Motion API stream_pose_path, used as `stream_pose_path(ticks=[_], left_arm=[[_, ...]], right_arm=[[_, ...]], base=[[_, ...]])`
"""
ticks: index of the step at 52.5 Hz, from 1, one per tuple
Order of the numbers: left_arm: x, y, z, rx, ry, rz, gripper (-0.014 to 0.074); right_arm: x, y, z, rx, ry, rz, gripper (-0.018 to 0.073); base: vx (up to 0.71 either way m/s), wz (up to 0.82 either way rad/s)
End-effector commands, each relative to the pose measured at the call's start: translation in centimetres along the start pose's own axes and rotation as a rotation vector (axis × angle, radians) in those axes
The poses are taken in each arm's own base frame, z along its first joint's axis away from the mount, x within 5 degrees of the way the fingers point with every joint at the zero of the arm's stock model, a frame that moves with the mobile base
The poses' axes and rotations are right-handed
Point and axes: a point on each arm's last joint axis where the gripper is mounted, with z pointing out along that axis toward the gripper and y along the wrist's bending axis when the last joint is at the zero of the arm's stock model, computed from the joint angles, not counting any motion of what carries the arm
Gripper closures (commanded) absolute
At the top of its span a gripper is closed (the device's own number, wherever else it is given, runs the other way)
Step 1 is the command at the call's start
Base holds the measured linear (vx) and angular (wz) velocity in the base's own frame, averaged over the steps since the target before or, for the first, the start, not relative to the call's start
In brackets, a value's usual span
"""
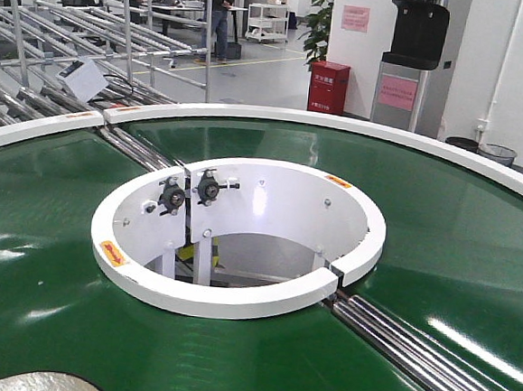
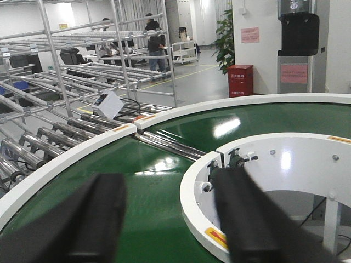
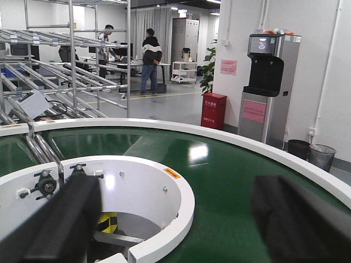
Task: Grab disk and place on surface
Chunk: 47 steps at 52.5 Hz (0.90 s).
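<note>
**Hazards while both grippers are hovering empty over the belt**

You are holding the left gripper [image 2: 170, 233] with its fingers [image 2: 90, 219] spread wide and nothing between them. The right gripper [image 3: 181, 230] is likewise hanging spread and empty. The green belt [image 1: 439, 237] is showing below and ahead of both.

No disk is lying between either pair of fingers. The only candidate is a pale rounded shape [image 1: 43, 385] cut off by the lower edge of the front view. You cannot tell whether it is the disk, and neither wrist view is showing it. The surface is appearing in every view.

Watch for the following:

- **Rim strike.** The white inner ring [image 2: 192, 192] is sitting just ahead of the left gripper's right finger and ahead-left of the right gripper. Descending or reaching forward here is risking a finger hitting the rim.
- **Lost disk.** The open well [image 1: 247, 258] is lying beyond that rim. A disk slipping there is likely falling out of reach.
- **Snagging.** Steel rollers [image 1: 430, 354] are crossing the belt, and a low fingertip is liable to catch in them.
- **Weak grasp.** Glare is covering the belt ahead of both grippers, so a thin edge is easily misjudged.
</note>
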Motion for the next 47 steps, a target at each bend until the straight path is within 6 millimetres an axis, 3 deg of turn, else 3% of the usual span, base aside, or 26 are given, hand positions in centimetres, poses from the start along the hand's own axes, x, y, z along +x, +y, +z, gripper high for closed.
stream_pose_path(ticks=[1, 8, 15, 21, 24, 30, 34, 39, 47], left_arm=[[-2.0, 0.1, -0.6, -0.01, -0.115, -0.001, -0.0046], [-1.6, 0.1, -0.5, -0.002, -0.072, -0.043, -0.006], [0.8, -0.2, 0.0, 0.02, 0.183, -0.073, -0.0024], [5.0, -0.5, 1.9, 0.042, 0.517, -0.073, 0.0006], [8.1, -0.7, 3.8, 0.052, 0.708, -0.077, 0.002], [13.0, -1.2, 6.5, 0.103, 0.982, -0.072, 0.0023], [15.1, -1.6, 7.8, 0.164, 1.113, -0.048, 0.0023], [15.8, -1.8, 9.3, 0.201, 1.18, -0.034, 0.0023], [13.5, 0.8, 10.8, 0.116, 1.131, 0.019, 0.0023]], right_arm=[[-2.2, -0.1, -0.5, 0.002, -0.129, -0.005, -0.0169], [-1.9, -0.1, -0.5, 0.003, -0.089, 0.031, -0.0159], [-0.9, -0.1, -0.4, 0.003, 0.016, 0.128, -0.0123], [0.4, 0.0, -0.1, 0.003, 0.149, 0.164, -0.0076], [1.4, 0.1, 0.2, 0.0, 0.231, 0.178, -0.0048], [2.9, 0.3, 1.0, -0.005, 0.347, 0.202, -0.0004], [3.7, 0.4, 1.5, -0.007, 0.405, 0.207, 0.0014], [4.4, 0.5, 1.8, -0.009, 0.453, 0.208, 0.0025], [4.9, 0.6, 1.8, -0.01, 0.504, 0.208, 0.0028]], base=[[0.0, 0.0], [0.0, 0.0], [0.0, 0.0], [0.0, 0.0], [0.0, 0.0], [0.0, 0.0], [0.0, 0.0], [0.0, 0.0], [0.0, 0.0]])
